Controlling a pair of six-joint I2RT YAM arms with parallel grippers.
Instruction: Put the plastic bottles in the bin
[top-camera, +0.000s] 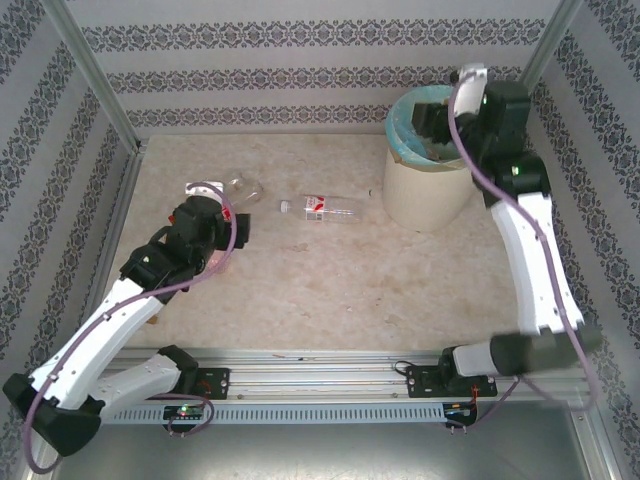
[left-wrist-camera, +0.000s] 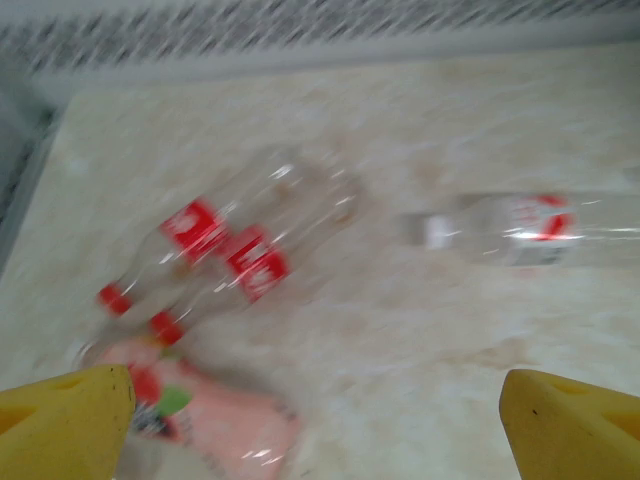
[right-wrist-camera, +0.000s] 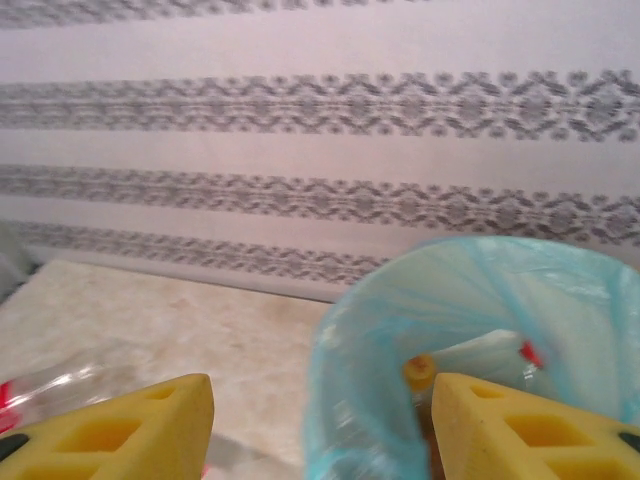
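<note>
Here, left pincer (left-wrist-camera: 315, 400) and right pincer (right-wrist-camera: 320, 400) gape empty inside patterned wallpaper walls (top-camera: 300, 60) around a marbled table (top-camera: 330, 290).

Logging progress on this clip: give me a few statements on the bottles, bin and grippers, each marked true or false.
1. The right gripper hovers over the bin. True.
2. The white-capped bottle stands upright. False: it lies on its side on the table.
3. The left gripper is clamped on a bottle. False: it is open, near the red-capped bottles.
4. A clear bottle lies inside the bin. True.
</note>
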